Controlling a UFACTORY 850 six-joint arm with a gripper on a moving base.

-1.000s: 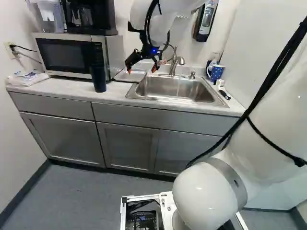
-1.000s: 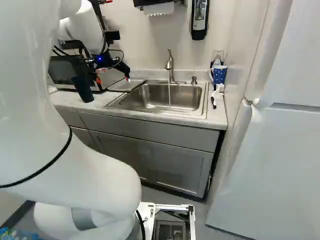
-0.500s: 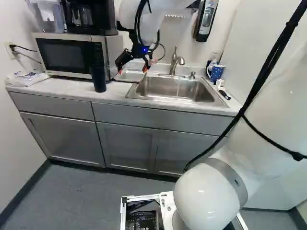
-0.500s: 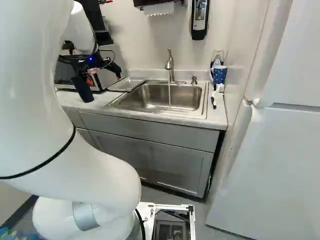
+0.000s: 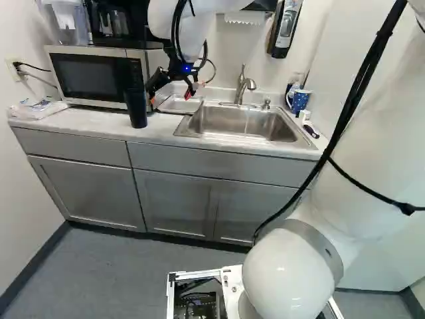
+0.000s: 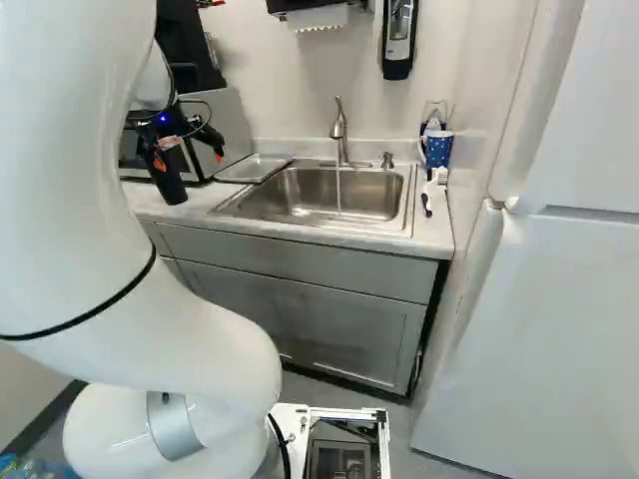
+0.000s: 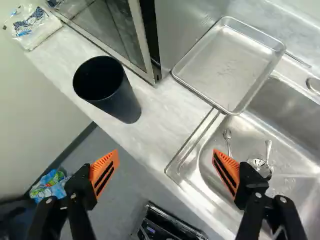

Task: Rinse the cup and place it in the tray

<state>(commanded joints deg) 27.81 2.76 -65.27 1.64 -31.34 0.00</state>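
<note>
My gripper (image 5: 170, 98) hangs over the back of the counter near the microwave in the left base view. The wrist view shows the gripper (image 7: 165, 159) open, its orange-padded fingers wide apart with nothing between them. A dark, empty-looking cup (image 7: 121, 102) stands upright on the counter ahead of the fingers, nearer to one of them, untouched. The cup (image 5: 136, 109) is just in front of the microwave's corner. The shallow metal tray (image 7: 225, 67) lies between microwave and sink, partly over the sink's rim. Water runs from the faucet (image 6: 339, 130) into the sink (image 6: 324, 205).
The microwave (image 5: 93, 76) carries a coffee maker (image 5: 126, 23). A plastic bag (image 5: 36, 108) lies at the counter's far end. Utensils and a drain strainer (image 7: 260, 166) are in the basin. A blue mug (image 6: 437, 150) and a brush (image 6: 429, 195) sit beside the sink.
The arm has swung left in both base views, carrying the gripper away from the faucet toward the cup and microwave. The gripper has stayed open. Base, cup and tray have not moved.
</note>
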